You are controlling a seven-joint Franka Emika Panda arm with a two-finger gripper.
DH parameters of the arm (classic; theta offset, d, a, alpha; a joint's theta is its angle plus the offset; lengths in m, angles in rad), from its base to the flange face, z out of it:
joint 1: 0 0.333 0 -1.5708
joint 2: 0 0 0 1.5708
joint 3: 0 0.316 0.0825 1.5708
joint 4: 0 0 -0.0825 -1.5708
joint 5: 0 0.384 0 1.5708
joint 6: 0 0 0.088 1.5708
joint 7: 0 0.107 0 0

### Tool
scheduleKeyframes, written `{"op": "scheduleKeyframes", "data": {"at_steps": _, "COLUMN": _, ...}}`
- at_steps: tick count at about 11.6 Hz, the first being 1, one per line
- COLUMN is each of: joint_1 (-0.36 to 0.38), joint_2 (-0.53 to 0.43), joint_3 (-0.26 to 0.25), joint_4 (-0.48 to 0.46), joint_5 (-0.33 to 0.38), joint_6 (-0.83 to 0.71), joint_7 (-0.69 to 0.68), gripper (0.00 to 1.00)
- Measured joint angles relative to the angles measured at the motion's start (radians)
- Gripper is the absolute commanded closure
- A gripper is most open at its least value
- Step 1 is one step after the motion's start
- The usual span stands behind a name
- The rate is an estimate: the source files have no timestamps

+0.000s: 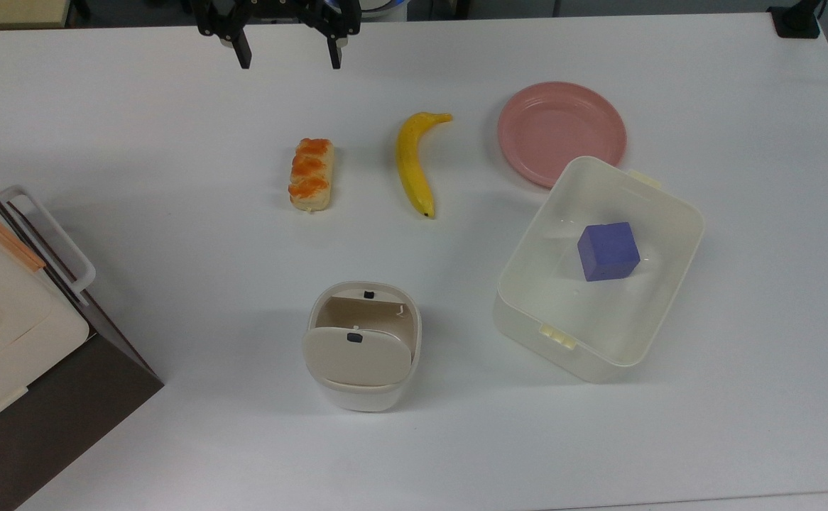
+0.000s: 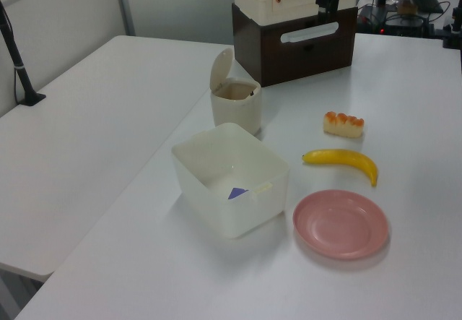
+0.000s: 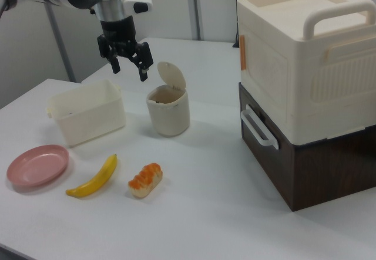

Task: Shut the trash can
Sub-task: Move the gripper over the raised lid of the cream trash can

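The claw (image 1: 287,62) hangs at the top view's 12 o'clock edge, above the table (image 1: 172,142), its two fingers (image 1: 243,57) spread wide apart and gripping nothing. In the right view the claw (image 3: 129,67) points down in the air, with the bin at its 4 o'clock and the tub just below at 7 o'clock.

In the top view, the bun (image 1: 310,174) lies at 6 o'clock from the claw and the banana (image 1: 414,160) at 5 o'clock. The plate (image 1: 561,132) lies further toward 4 o'clock, its edge tucked behind the tub (image 1: 677,213), which holds a blue cube (image 1: 608,250).

The bin (image 1: 362,345) stands well apart from the claw, at the 6 o'clock side beyond the bun. Its lid (image 1: 357,356) is raised upright on the hinge, mouth open, and a dark button (image 1: 368,294) sits on the rim. The bin (image 2: 235,105) shows the same tilted-up lid in the left view.

A cream box on a brown base (image 1: 2,341) sits at the top view's 8 o'clock.
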Motion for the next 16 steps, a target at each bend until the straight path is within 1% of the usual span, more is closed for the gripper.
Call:
{"op": "scheduleKeyframes", "data": {"at_steps": 3, "joint_1": 0.0, "joint_2": 0.021, "joint_3": 0.0, "joint_4": -0.023, "joint_5": 0.0, "joint_6": -0.001, "joint_7": -0.017, "gripper": 0.42}}
{"op": "scheduleKeyframes", "data": {"at_steps": 4, "joint_1": 0.0, "joint_2": 0.031, "joint_3": 0.0, "joint_4": -0.023, "joint_5": 0.0, "joint_6": -0.001, "joint_7": -0.034, "gripper": 0.61}}
{"op": "scheduleKeyframes", "data": {"at_steps": 5, "joint_1": 0.0, "joint_2": 0.041, "joint_3": 0.0, "joint_4": -0.023, "joint_5": 0.0, "joint_6": -0.001, "joint_7": -0.064, "gripper": 0.69}}
{"op": "scheduleKeyframes", "data": {"at_steps": 6, "joint_1": 0.0, "joint_2": 0.052, "joint_3": 0.0, "joint_4": -0.022, "joint_5": 0.0, "joint_6": -0.001, "joint_7": -0.091, "gripper": 0.87}}
{"op": "scheduleKeyframes", "data": {"at_steps": 8, "joint_1": 0.0, "joint_2": 0.084, "joint_3": 0.0, "joint_4": -0.013, "joint_5": 0.0, "joint_6": 0.026, "joint_7": -0.113, "gripper": 1.0}}
{"op": "scheduleKeyframes", "data": {"at_steps": 11, "joint_1": 0.0, "joint_2": 0.149, "joint_3": 0.0, "joint_4": 0.002, "joint_5": 0.0, "joint_6": 0.136, "joint_7": -0.115, "gripper": 1.0}}
{"op": "scheduleKeyframes", "data": {"at_steps": 14, "joint_1": 0.001, "joint_2": 0.199, "joint_3": 0.0, "joint_4": 0.015, "joint_5": 0.0, "joint_6": 0.293, "joint_7": -0.115, "gripper": 1.0}}
{"op": "scheduleKeyframes", "data": {"at_steps": 16, "joint_1": 0.002, "joint_2": 0.233, "joint_3": 0.0, "joint_4": 0.046, "joint_5": 0.0, "joint_6": 0.364, "joint_7": -0.115, "gripper": 1.0}}
